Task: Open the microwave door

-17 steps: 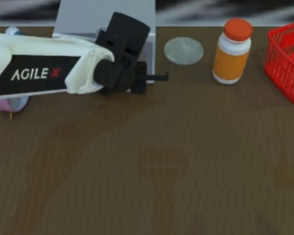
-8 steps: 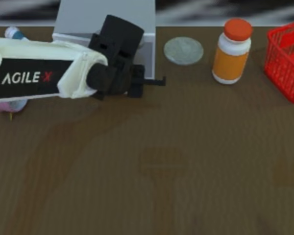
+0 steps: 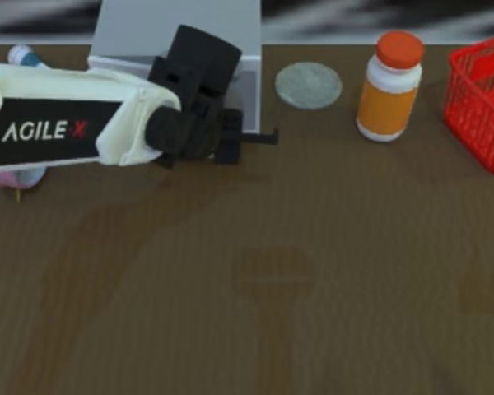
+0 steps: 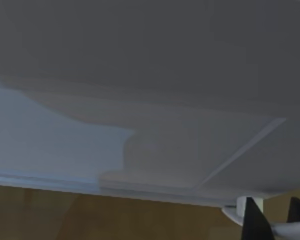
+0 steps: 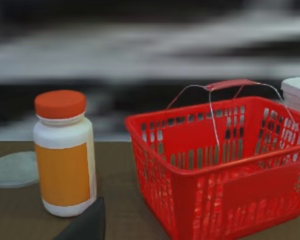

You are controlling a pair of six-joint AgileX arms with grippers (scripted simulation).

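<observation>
Boxy light-grey microwave (image 3: 177, 37) sits at tabletop's far edge, left of centre; left pincer (image 3: 259, 136) reaches across its white-framed door (image 4: 155, 150) at front right corner, probably to hook the handle edge, grip can't tell; right arm parked.

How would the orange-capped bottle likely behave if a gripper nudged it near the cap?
The bottle stands upright and taller than wide, so it would probably tip. Being round, it might then roll. It looks like rigid plastic, so probably stiff.
</observation>
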